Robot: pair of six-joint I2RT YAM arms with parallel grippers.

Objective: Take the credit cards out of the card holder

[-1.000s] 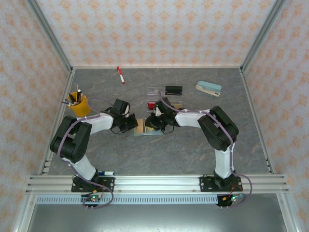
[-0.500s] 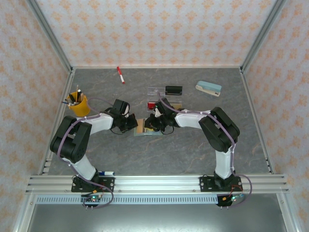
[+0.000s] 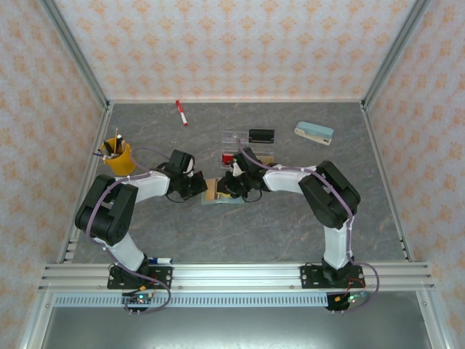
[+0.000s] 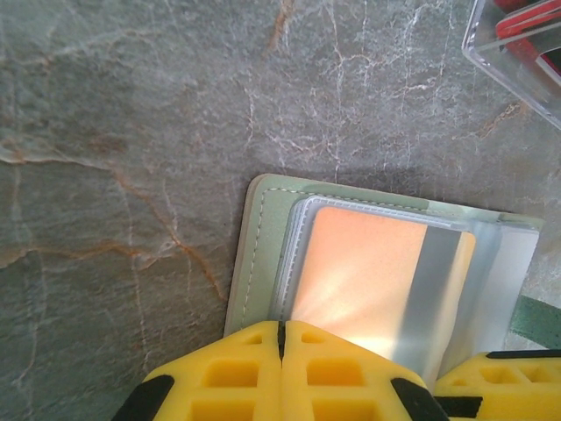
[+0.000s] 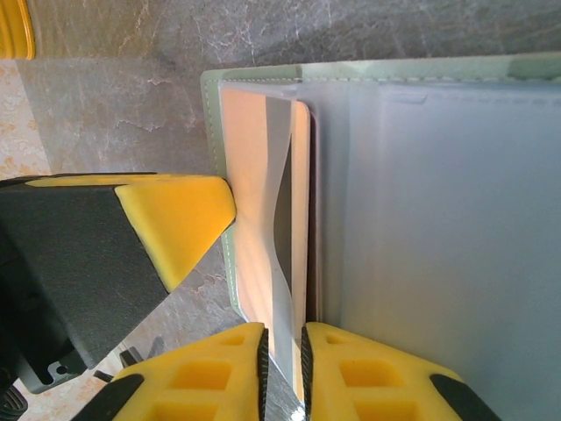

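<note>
The card holder (image 3: 222,195) lies open and flat on the table, pale green-grey with clear inner pockets (image 5: 438,219). A tan-gold credit card (image 4: 372,272) sits in its left pocket. My left gripper (image 4: 282,326) is shut and empty, its tips pressing down on the holder's left edge (image 4: 263,254). From the other side my right gripper (image 5: 280,338) is closing on the near edge of the tan-gold card (image 5: 263,219), together with the pocket's clear film. The left gripper's yellow finger (image 5: 175,219) shows beside it. A red credit card (image 4: 530,22) lies in the clear tray (image 3: 243,145).
Behind the holder, the clear tray also has a black object (image 3: 261,135) at its far side. A cream-and-teal stapler (image 3: 314,132) lies back right, a red marker (image 3: 181,113) back left, and a yellow cup of pens (image 3: 116,156) stands at the left wall.
My right gripper has edged slightly left over the holder. The left gripper and the holder have not moved.
</note>
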